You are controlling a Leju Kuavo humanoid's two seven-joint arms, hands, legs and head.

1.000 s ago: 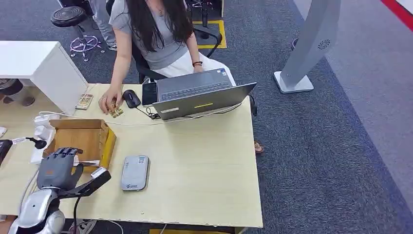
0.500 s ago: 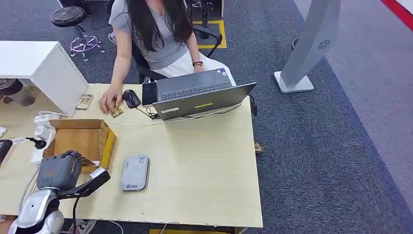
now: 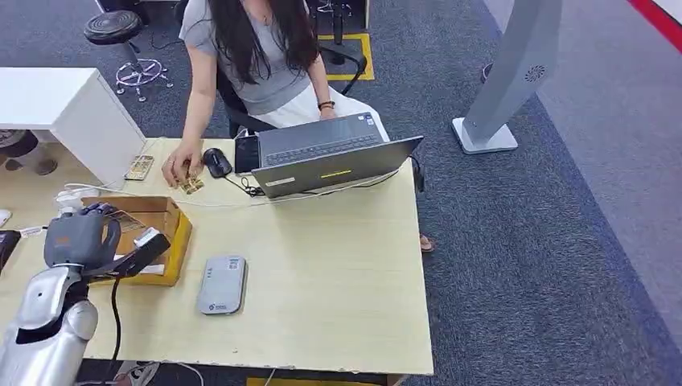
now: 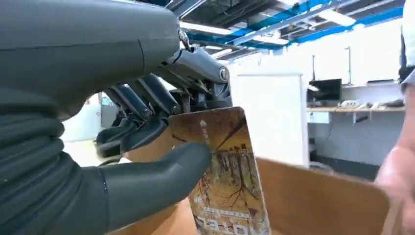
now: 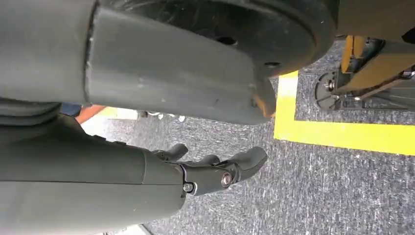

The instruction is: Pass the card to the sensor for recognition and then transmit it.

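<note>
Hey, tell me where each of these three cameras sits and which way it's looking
Head view: high on the body, looking down at the table; left hand above the cardboard box.
Left wrist view: behind the left hand, which pinches the card.
Right wrist view: on the hanging arm, facing carpet; right hand.
Shared: left hand, box.

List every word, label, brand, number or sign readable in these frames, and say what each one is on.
None can be read with confidence.
Card held by the left hand: pale lettering near one end and a small mark near the other, blurred and turned, not legible.
Grey sensor on the table: a small logo and a label, too small to read.
Laptop: a yellow strip on the lid, no legible text.
Right hand: no markings.
</note>
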